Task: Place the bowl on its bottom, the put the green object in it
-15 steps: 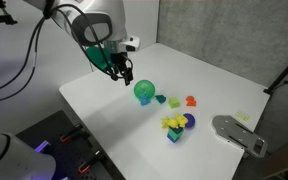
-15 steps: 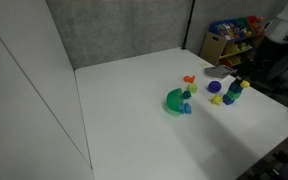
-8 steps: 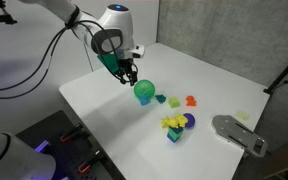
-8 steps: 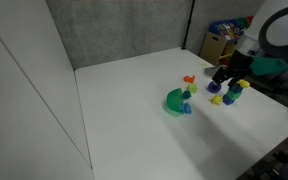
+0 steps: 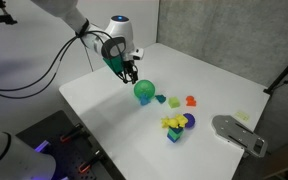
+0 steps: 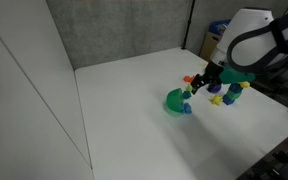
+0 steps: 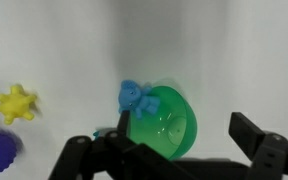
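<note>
The bright-green bowl [image 5: 144,92] lies tipped on its side on the white table [image 5: 104,110]; it also shows in the other exterior view [image 6: 174,101] and in the wrist view [image 7: 166,122]. The green object, a tiny bluish-teal toy piece [image 7: 134,96], rests against the bowl's rim [image 5: 160,98] [image 6: 186,109]. My gripper [image 5: 130,72] [image 6: 198,86] is open and empty. It hangs well above the bowl, a finger on each side of it in the wrist view [image 7: 179,150].
A yellow-green piece [image 5: 174,101] and an orange piece [image 5: 191,100] lie past the bowl. A multicoloured block pile [image 5: 176,124] [image 6: 229,95] stands nearby. A grey device [image 5: 239,133] sits at the table's corner. A toy shelf [image 6: 234,35] stands behind.
The gripper has moved across the table and down toward the bowl, staying open. The bowl and toy pieces have not moved.
</note>
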Motion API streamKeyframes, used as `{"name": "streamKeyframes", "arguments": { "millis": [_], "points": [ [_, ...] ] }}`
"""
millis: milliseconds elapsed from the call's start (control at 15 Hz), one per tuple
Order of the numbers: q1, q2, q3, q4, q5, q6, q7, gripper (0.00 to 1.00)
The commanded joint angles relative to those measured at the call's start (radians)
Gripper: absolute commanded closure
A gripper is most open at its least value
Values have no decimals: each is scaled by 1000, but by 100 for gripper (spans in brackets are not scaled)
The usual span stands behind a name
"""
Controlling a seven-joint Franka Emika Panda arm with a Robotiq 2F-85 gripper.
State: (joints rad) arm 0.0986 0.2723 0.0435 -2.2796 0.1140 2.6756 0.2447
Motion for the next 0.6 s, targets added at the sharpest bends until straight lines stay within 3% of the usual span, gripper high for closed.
{"name": "streamKeyframes", "arguments": {
  "millis": [0, 533],
  "points": [
    [45, 116, -31, 104, -61, 43, 88, 0],
    [155, 371, -126, 331, -103, 89, 196, 0]
  ]
}}
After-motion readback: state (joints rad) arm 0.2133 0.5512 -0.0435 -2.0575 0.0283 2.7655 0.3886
